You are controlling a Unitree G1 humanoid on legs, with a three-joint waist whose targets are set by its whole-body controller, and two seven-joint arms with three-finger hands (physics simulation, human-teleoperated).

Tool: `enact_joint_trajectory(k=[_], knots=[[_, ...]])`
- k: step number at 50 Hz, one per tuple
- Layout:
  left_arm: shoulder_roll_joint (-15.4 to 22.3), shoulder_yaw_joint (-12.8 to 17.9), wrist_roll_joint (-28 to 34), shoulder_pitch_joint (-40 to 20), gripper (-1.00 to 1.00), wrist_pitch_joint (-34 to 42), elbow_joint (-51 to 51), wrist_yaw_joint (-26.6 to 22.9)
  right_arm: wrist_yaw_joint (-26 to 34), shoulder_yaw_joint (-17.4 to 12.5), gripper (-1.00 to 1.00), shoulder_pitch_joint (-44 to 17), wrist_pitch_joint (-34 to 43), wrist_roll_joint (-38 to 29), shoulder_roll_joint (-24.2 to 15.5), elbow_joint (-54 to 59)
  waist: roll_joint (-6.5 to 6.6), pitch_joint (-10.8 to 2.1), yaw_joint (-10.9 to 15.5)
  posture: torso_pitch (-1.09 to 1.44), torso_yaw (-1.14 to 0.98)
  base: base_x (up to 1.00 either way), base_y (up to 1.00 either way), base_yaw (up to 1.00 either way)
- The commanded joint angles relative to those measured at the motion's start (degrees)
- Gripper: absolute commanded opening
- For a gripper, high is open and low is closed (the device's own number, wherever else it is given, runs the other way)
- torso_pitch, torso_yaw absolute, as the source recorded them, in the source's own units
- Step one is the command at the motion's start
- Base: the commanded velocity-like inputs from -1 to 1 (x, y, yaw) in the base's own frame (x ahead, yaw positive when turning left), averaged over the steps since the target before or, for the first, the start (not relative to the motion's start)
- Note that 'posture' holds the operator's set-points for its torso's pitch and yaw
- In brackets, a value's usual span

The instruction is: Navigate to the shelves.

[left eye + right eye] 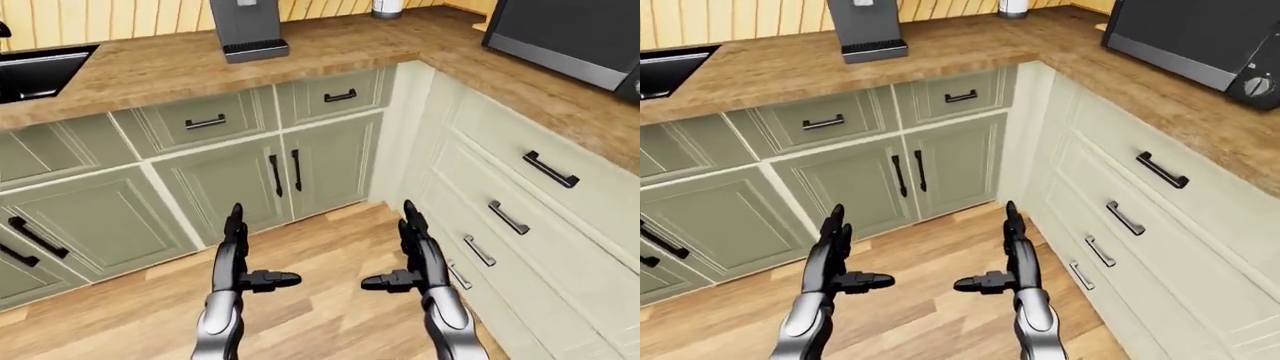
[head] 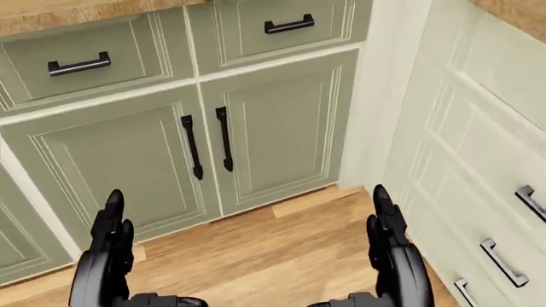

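Wooden plank floor (image 1: pixel 320 300) fills the near part of the left-eye view, running up to an L-shaped corner of kitchen cabinets. Sage-green cabinets (image 1: pixel 330 161) stand along the far side under a wooden countertop (image 1: pixel 330 45); paler cream drawers (image 1: pixel 520 225) run down the right side. On the green run, two drawers carry one black bar handle each (image 1: pixel 205 122), and below them two doors meet with a pair of upright black handles (image 1: pixel 285 172) side by side. Two more slanted black handles show at the far left. Four bar handles show on the cream drawers.

On the countertop stand a dark grey appliance (image 1: pixel 247 28) and a small white container (image 1: pixel 386 7) farther right; a black sink (image 1: pixel 40 71) sits at the left, and a dark microwave-like box (image 1: pixel 570 34) at the right.

Both hands hover above the floor, holding nothing. The left hand (image 1: pixel 240 262) and the right hand (image 1: pixel 412 259) each point their fingers up toward the cabinets, spread, with the thumbs turned inward toward one another.

No shelves show in any of the three views.
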Motion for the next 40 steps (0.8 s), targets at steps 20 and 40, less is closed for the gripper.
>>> enact_joint_trajectory(k=[20, 40], knots=[[-0.1, -0.4, -0.1, -1.1, 1.00, -1.9, -1.9, -0.1, 0.0, -0.3, 1.00, -0.9, -1.6, 0.1, -0.4, -2.9, -2.23, -0.53, -0.6, 0.00, 0.00, 0.00, 0.00, -0.35], [-0.1, -0.4, 0.0, -1.2, 1.00, -2.1, -1.5, -0.1, 0.0, -0.4, 1.00, -1.1, -2.0, 0.0, -0.4, -2.1, -5.03, -1.63, -0.7, 0.00, 0.00, 0.00, 0.00, -0.26]])
